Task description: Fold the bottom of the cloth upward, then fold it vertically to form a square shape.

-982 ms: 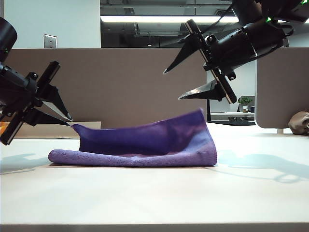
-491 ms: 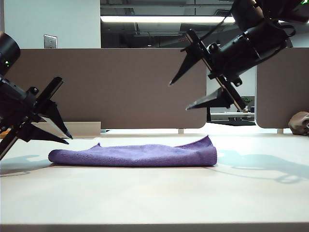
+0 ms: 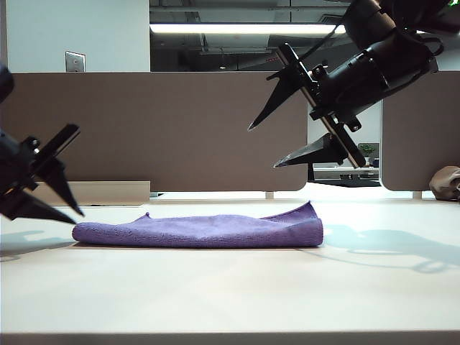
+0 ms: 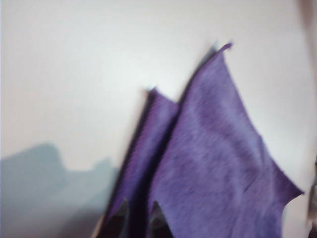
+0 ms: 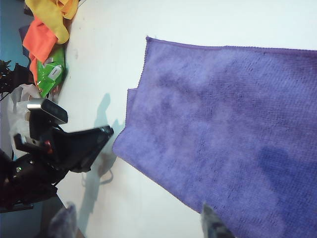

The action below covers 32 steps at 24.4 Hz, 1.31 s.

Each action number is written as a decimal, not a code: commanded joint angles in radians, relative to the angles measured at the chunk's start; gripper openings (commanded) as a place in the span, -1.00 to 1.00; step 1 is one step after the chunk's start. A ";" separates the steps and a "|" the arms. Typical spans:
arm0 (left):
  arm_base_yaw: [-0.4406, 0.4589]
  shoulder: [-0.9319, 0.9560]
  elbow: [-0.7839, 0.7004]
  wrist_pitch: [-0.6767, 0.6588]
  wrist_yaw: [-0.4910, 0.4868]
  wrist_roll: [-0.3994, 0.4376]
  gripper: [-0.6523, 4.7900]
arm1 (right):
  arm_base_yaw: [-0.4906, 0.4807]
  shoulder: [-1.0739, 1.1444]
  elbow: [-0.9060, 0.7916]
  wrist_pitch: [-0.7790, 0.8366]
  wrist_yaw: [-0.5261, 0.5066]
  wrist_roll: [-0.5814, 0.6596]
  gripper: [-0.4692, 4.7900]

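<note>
Purple cloth [image 3: 208, 231]: lies folded on the white desk [image 3: 230, 295], a low flat band in the exterior view, one corner slightly peaked at its right end; nothing rests on it and neither arm touches it. Left pincer [image 3: 59, 195]: low at the left edge of the exterior view, just beside the cloth's left end, clear of the fabric, fingers nearly closed and gripping nothing; in its own wrist view, which is blurred, two dark fingertips [image 4: 115, 223] show above the cloth [image 4: 218, 163] with only a narrow gap. Right pincer [image 3: 262, 146]: raised well above the cloth's right half, fingers spread wide and empty, pointing left and downward. Right wrist view: the cloth [image 5: 233, 124] with two stacked layers offset at one corner, and the left arm [image 5: 64, 144] beside its edge, throwing a shadow on the desk. Surroundings: brown partition panels [image 3: 158, 129] behind the desk; a wall plate [image 3: 75, 61] above them; a brownish-grey lump [image 3: 445, 182] at the far right, well apart from the cloth; orange, yellow and green items [image 5: 49, 34] heaped past the desk's edge in the right wrist view.
</note>
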 commanded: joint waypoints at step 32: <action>0.005 -0.005 0.003 -0.326 0.356 0.420 -0.77 | 0.000 -0.007 0.007 0.006 -0.073 0.006 0.41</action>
